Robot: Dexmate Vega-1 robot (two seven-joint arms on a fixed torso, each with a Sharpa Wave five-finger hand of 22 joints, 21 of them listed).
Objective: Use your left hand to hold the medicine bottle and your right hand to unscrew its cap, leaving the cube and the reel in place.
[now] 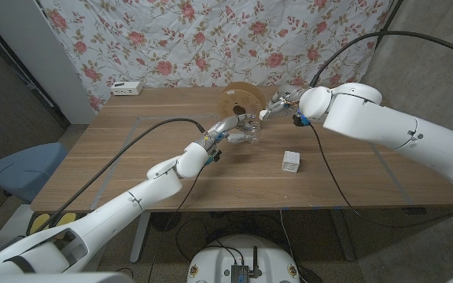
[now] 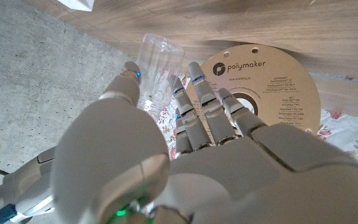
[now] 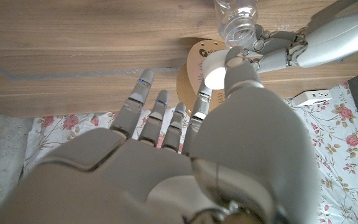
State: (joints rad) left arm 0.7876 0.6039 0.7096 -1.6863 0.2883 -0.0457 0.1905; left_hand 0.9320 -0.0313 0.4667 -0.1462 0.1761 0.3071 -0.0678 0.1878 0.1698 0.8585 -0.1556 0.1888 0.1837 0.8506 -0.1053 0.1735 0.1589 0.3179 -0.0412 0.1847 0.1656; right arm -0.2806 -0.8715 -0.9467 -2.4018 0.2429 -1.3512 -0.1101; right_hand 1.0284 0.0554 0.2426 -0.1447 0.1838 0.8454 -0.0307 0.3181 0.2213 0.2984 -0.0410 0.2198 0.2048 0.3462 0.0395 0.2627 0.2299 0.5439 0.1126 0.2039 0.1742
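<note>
Nearest you, the cube sits alone on the worktop. Your left hand grips the clear bottle mid-worktop, fingers wrapped round its body. Your right hand is just beyond it, pinching the white cap off the bottle's open neck. Behind stands the reel, its label reading "polymaker"; the smaller print is illegible.
</note>
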